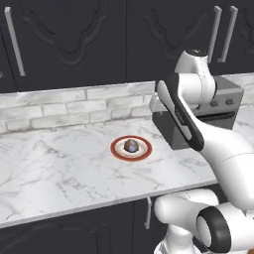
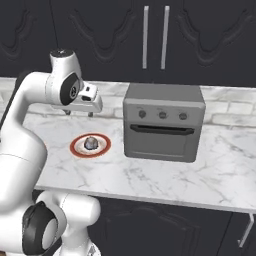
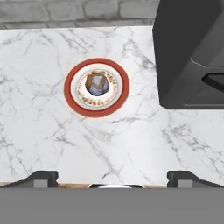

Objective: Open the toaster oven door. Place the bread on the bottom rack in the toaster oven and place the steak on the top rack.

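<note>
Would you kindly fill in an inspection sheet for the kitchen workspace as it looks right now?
Surface: white marble counter, dry and unmarked as far as visible.
Job's things: toaster oven stands on the counter by the wall; toaster oven door shut. Bread sits on a red-rimmed plate, to the left of the oven in the right base view. Steak: nothing seen.
Clutter: nothing seen.
Gripper: gripper open, holding nothing, above the counter, apart from plate and oven.
Cables: nothing seen.
Surroundings: pale brick backsplash; dark cabinets above with bar handles.
</note>
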